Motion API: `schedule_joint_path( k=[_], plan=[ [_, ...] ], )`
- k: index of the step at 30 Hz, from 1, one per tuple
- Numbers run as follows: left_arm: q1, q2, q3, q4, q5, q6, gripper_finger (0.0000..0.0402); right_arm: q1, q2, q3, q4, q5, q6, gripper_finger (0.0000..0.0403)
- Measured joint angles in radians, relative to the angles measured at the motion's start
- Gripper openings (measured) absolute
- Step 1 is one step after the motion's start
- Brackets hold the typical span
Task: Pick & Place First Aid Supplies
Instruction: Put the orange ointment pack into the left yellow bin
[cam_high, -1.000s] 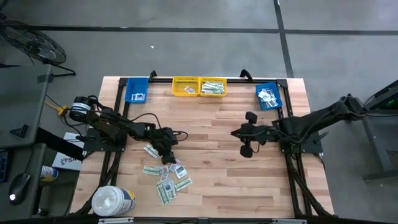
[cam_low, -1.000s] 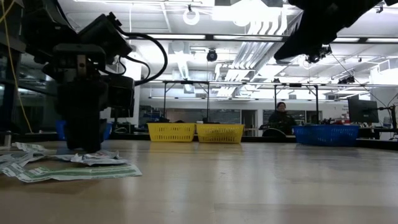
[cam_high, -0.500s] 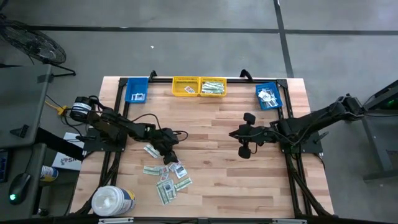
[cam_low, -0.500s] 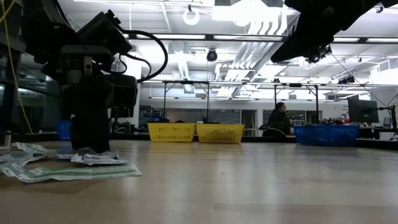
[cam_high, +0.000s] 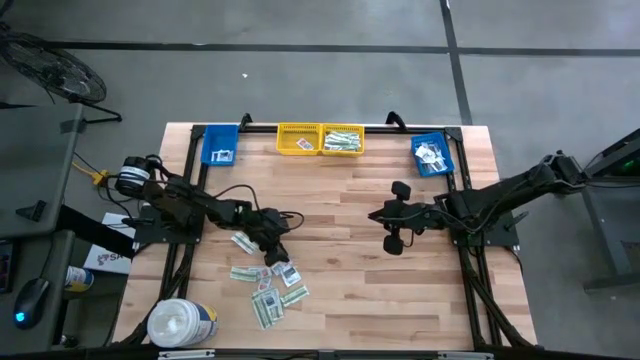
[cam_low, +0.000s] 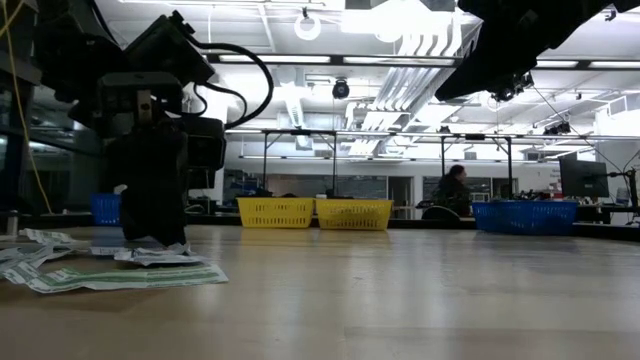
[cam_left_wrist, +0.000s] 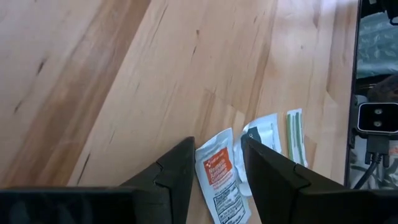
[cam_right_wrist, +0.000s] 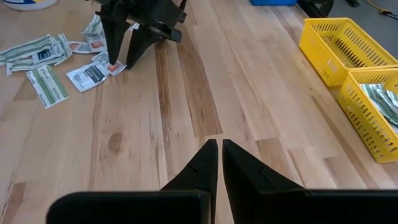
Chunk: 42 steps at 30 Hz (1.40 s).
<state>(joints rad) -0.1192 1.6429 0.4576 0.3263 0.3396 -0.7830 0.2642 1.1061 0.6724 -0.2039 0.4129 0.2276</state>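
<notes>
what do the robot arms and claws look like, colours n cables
Both arms are dark, nearly black, jointed links. Each claw, the left claw and the right claw, ends in two black, wedge-shaped fingers tapering to points. A black cable loops over the left arm.

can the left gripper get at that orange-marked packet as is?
Probably yes. The left gripper is open with its fingers either side of the orange-marked packet on the table; nothing lies over that end.
</notes>
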Motion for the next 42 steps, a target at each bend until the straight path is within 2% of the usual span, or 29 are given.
schedule_joint_path(
  k=[10, 25, 32, 35, 37, 42],
  plan=[
    [0.001, 0.001, 0.0, -0.012, 0.063, 0.005, 0.0135, 0.0, 0.0, 0.0, 0.0, -0.003, 0.001, 0.0016],
    [0.002, 0.001, 0.0, -0.032, 0.097, 0.06, 0.0007, 0.0, 0.0, 0.0, -0.001, -0.004, 0.0, 0.0016],
    [0.001, 0.003, 0.015, -0.054, 0.101, 0.076, 0.0001, 0.0, 0.0, 0.0, -0.001, -0.004, 0.0, 0.0016],
    [0.001, -0.007, 0.055, -0.099, 0.106, 0.103, 0.0001, 0.0, 0.0, 0.0, -0.002, -0.004, 0.0, 0.0016],
    [0.0, -0.026, 0.099, -0.186, 0.1, 0.138, 0.0001, 0.0, 0.0, 0.0, -0.005, -0.004, 0.0, 0.0016],
    [0.0, -0.054, 0.216, -0.401, 0.007, 0.229, 0.0001, 0.0, 0.0, 0.0, -0.021, -0.004, 0.006, 0.0016]
  ],
)
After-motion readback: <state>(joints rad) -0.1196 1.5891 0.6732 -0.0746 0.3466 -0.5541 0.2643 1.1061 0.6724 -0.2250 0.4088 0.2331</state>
